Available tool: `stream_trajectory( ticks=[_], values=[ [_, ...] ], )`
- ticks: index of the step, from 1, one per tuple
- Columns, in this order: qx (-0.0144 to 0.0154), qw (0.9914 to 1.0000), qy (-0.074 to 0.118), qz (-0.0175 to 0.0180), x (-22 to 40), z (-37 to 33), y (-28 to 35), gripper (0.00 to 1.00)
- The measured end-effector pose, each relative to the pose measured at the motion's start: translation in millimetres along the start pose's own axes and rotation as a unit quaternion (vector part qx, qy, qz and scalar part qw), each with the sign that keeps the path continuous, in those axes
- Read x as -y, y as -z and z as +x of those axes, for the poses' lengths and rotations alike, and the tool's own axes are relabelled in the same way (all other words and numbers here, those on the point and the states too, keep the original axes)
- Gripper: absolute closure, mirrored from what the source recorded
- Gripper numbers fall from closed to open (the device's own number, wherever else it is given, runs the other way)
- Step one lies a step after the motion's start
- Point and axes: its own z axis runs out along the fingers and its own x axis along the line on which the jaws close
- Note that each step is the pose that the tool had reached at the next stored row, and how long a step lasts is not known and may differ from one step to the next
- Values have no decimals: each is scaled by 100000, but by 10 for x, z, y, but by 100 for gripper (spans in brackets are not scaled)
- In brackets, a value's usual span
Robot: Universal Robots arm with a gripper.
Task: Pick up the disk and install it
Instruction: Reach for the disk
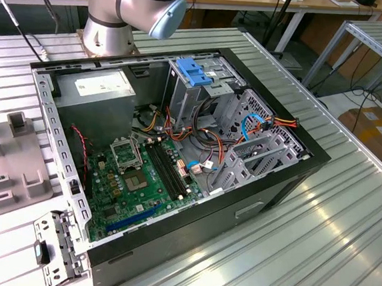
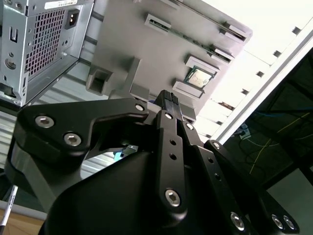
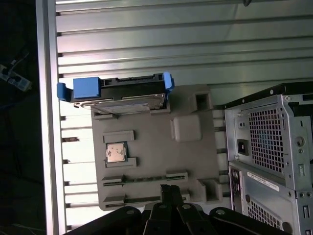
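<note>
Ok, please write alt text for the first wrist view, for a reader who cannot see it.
The disk, grey with blue side rails, sits at one end of a grey fixture plate on a ribbed metal table. The black gripper hangs over the plate's opposite end, near a computer case.

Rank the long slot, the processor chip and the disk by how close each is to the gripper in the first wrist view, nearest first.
1. Long slot, on the grey tray, at the edge closest to the gripper.
2. Processor chip, seated mid-tray.
3. Disk, with blue side rails, at the tray's far end from the gripper.
</note>
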Motion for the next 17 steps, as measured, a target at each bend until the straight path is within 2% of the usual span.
stream_trajectory(
  ticks=[17],
  values=[
    [0,100000,-3,-2,3,35,-5,89]
  ],
)
